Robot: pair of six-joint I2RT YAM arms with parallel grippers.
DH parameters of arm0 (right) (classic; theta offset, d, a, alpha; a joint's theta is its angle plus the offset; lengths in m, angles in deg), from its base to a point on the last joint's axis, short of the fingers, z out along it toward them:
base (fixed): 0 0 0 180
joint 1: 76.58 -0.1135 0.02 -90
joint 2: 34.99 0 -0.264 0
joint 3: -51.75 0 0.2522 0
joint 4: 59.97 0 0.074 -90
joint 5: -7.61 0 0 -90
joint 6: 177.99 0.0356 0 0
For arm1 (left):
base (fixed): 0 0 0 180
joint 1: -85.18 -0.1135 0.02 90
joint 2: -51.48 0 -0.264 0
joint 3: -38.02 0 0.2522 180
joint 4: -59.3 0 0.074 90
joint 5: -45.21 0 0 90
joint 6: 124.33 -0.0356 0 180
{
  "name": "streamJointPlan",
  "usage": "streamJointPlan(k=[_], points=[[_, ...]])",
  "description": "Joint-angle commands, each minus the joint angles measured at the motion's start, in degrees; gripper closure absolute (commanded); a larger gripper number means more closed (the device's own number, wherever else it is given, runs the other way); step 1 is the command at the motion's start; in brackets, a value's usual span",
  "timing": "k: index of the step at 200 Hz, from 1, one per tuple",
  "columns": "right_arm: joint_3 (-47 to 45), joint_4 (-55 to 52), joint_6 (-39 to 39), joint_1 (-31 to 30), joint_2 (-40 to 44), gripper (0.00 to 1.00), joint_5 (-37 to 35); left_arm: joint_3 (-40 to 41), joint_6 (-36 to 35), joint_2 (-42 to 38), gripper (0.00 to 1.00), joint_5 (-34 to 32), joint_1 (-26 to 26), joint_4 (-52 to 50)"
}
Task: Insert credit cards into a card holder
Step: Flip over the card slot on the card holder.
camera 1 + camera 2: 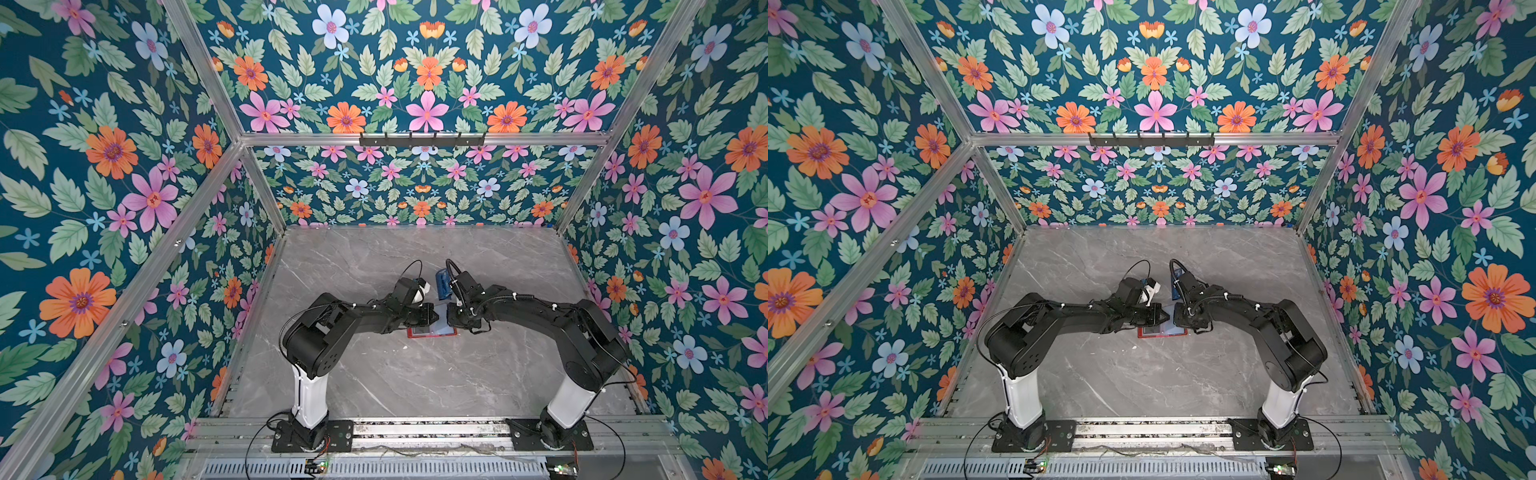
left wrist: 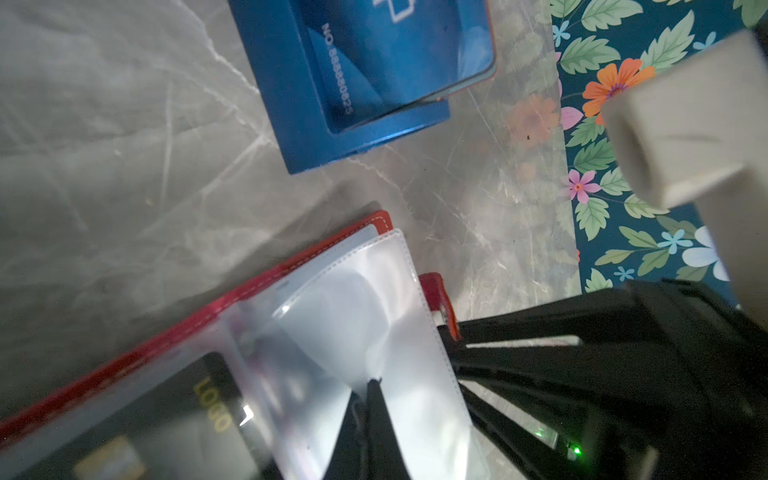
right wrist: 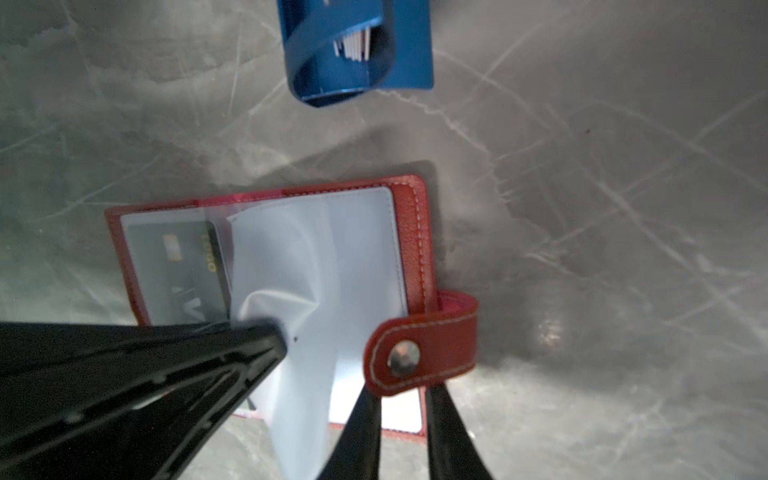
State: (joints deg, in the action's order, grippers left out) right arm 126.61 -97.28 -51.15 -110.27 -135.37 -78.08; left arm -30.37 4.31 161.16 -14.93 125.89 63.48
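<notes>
- Two grippers meet over the open card holder (image 1: pixel 432 332). It lies flat on the marble table (image 1: pixel 415 386) midway between the arms, with its long axis running from one arm toward the other.
- The left gripper (image 2: pixel 372 384) is clenched on the free edge of a clear sleeve (image 2: pixel 365 291) and lifts it off the page, so the film bows.
- The right gripper (image 3: pixel 401 405) has its jaws a little apart at the holder's edge, under the curled snap tab (image 3: pixel 419 345). The tab hides the tips, so I cannot tell whether they press on the cover. Nothing shows clamped between them.
- One dark card (image 3: pixel 195 266) marked LOGO sits in a sleeve on the page toward the left arm.
- A blue card rack (image 2: pixel 291 116) stands beyond the holder, away from the arm bases, near it but not touching. It holds a blue card (image 2: pixel 399 54) and some pale card edges (image 3: pixel 353 45).
- In both top views the rack is just beside the right wrist, so the right arm looks better placed to fetch a card and bring it back to the raised sleeve.
- Hard to make out: which edge of the sleeve is its mouth, and how many cards the rack holds, since the frame cuts it off. In both top views the arms cover most of the holder.
</notes>
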Motion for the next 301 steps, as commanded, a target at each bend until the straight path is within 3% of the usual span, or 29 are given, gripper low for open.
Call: streamJointPlan(k=[1,27,42,59,89,151,191,227,301], points=[[0.6,1.0,-0.4,-0.1,-0.5,0.76,1.2,0.1,-0.1,0.0,1.00,0.6,0.0,0.5],[1.0,1.4,-0.3,0.0,-0.8,0.71,1.9,0.5,-0.2,-0.8,1.00,0.0,0.0,0.5],[1.0,2.2,-0.3,-0.1,-0.8,0.65,2.6,1.3,-0.5,-2.2,0.81,-1.5,0.0,0.5],[0.9,3.4,-0.3,-0.1,-1.0,0.61,3.9,2.4,-1.3,-4.4,0.70,-4.4,-0.1,-0.2],[0.9,6.1,-0.6,-0.1,-1.7,0.55,7.1,5.1,-2.8,-9.2,0.63,-10.5,0.0,-1.2],[2.2,11.1,-1.7,-0.7,-4.1,0.52,14.2,9.5,-4.7,-17.8,0.62,-23.3,0.0,-5.8],[4.5,10.4,-2.7,-2.0,-6.4,0.66,15.6,10.6,-5.8,-19.8,0.70,-28.8,0.0,-8.9],[4.9,9.7,-2.5,-2.1,-7.9,0.77,15.4,10.4,-7.6,-18.1,0.82,-25.6,0.2,-9.5],[4.6,9.8,-2.1,-2.3,-8.8,0.82,15.9,9.8,-7.9,-12.3,0.84,-15.0,0.5,-4.4]])
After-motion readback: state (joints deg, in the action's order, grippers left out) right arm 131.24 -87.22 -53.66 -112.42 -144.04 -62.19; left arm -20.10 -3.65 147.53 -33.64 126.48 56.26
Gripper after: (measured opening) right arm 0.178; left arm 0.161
